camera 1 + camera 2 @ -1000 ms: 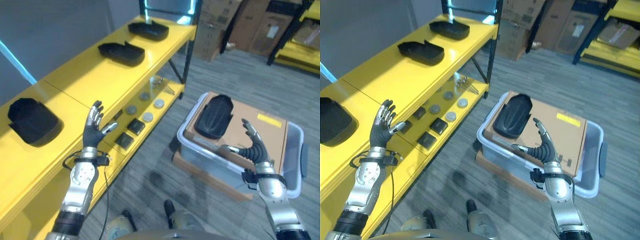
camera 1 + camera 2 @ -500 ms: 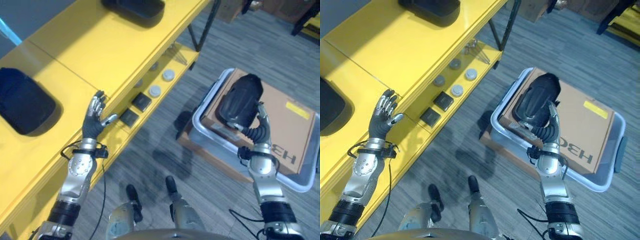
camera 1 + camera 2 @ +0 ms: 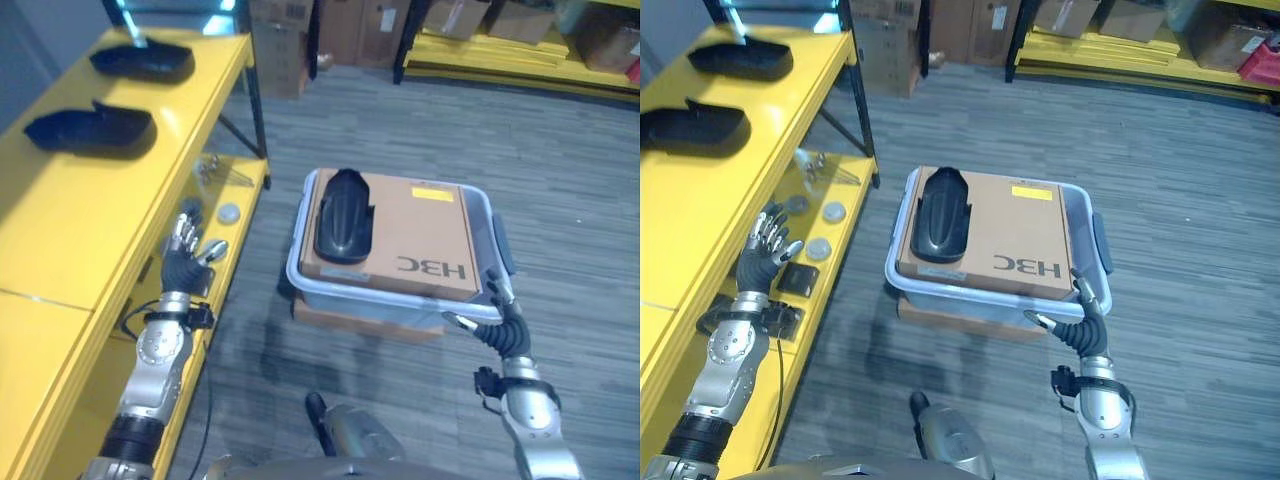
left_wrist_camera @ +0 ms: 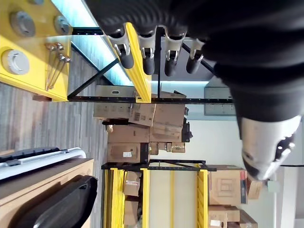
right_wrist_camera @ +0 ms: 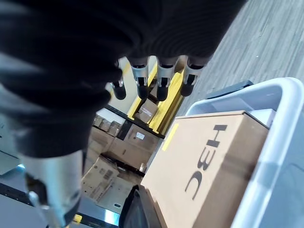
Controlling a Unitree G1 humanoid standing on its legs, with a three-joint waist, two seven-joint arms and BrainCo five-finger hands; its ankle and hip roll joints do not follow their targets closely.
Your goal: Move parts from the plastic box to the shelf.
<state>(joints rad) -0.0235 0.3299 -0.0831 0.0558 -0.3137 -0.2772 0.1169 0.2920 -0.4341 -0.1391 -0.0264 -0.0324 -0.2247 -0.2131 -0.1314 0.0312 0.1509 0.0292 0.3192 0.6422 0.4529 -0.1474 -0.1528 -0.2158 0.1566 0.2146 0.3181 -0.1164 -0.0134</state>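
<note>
A black moulded part (image 3: 343, 216) lies on a brown cardboard carton (image 3: 415, 240) that sits in the pale plastic box (image 3: 390, 297) on the floor. Two more black parts (image 3: 90, 129) (image 3: 142, 61) rest on the top board of the yellow shelf (image 3: 60, 220) at the left. My left hand (image 3: 186, 262) is open, fingers straight, raised beside the shelf's front edge and holding nothing. My right hand (image 3: 503, 320) is open too, just off the box's near right corner, apart from the part. In the right wrist view the box rim (image 5: 280, 142) and the cardboard carton (image 5: 204, 156) lie past its fingers (image 5: 161, 80).
Small round and square pieces (image 3: 820, 247) and some bolts (image 3: 215, 170) lie on the shelf's lower board. Cardboard cartons (image 3: 290, 30) and more yellow racks (image 3: 500, 50) stand at the back. Grey carpet (image 3: 560, 180) surrounds the box.
The whole view has swung, so the camera moved. My right hand has come off the black part and back to the box's near right corner. The left hand stays open by the shelf.
</note>
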